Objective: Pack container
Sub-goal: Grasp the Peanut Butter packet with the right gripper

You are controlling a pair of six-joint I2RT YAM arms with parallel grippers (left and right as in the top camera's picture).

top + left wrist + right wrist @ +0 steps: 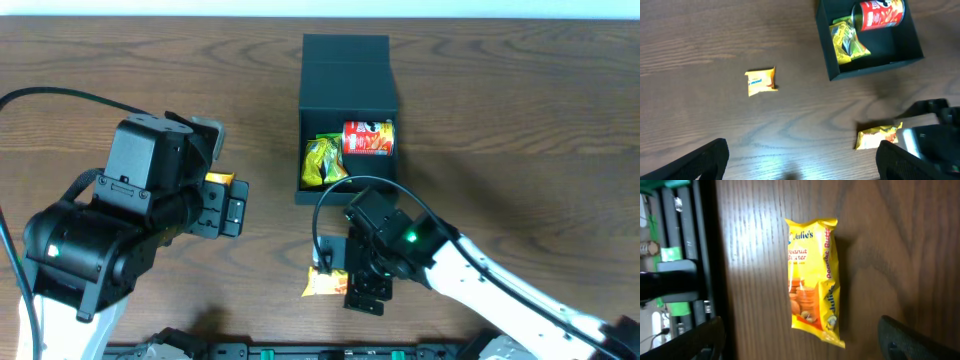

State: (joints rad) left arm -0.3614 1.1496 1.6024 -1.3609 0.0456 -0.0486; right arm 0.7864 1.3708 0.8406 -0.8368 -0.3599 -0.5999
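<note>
The dark teal container [375,172] lies open at the table's back centre, its flap lid [345,70] folded away. Inside are a red can-like snack [368,138] and a green-yellow packet [322,160]. The container also shows in the left wrist view [890,47]. A yellow Julie's peanut butter packet [325,282] [813,280] lies flat near the front edge. My right gripper [367,295] [805,340] is open beside and over it, not touching. A small yellow packet [218,180] [760,81] lies left of the container. My left gripper [238,205] [800,162] is open and empty above the wood.
The table's front edge [715,255] runs just beside the Julie's packet, with a black rail and green parts [670,255] beyond it. The right arm [930,130] shows at the lower right of the left wrist view.
</note>
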